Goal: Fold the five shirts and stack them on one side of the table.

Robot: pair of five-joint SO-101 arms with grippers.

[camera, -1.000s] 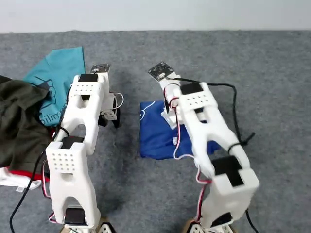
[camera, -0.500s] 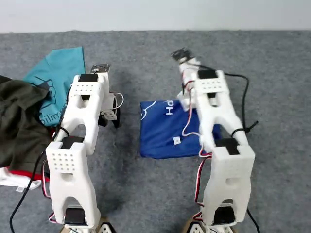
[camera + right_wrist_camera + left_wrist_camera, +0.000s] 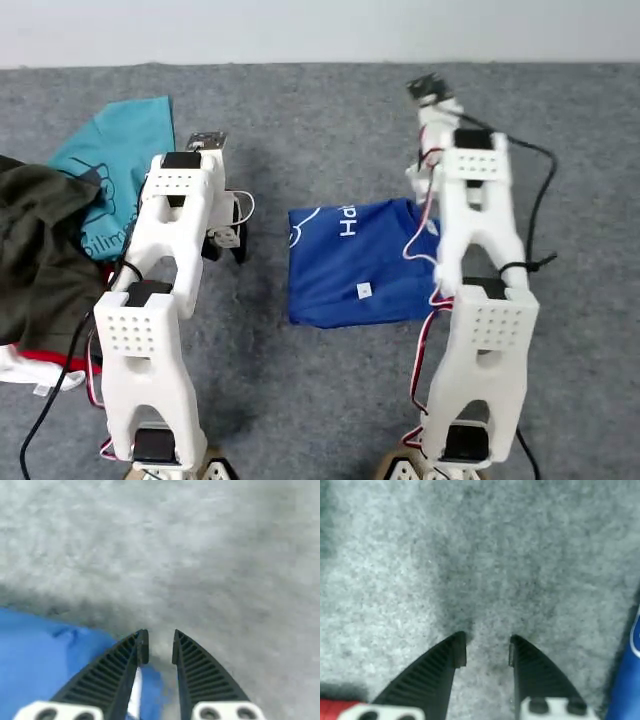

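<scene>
Blue shirt (image 3: 350,265) first: it lies folded into a rough rectangle in the middle of the grey bench (image 3: 300,120), between the two arms. White lettering shows near its far edge and a small white tag sits toward the front.

The other shirts are heaped loosely at the left side of the bench, none of them folded. A teal shirt (image 3: 120,160) lies spread at the far end of the heap, and a dark olive shirt (image 3: 40,250) is crumpled over its near part. Under the olive one a strip of a red shirt (image 3: 50,357) peeks out, and at the very front lies a white shirt (image 3: 25,372). The heap and the blue shirt are well apart.

The left gripper (image 3: 487,647) points down at bare bench between the heap and the blue shirt, its fingers (image 3: 440,672) parted with nothing between them.

The right gripper (image 3: 159,642) hangs at the blue shirt's far right corner. Its fingers stand a narrow gap apart and hold nothing, one tip over the blue cloth and the other over bare bench. I can't tell whether the tips touch the surface.
</scene>
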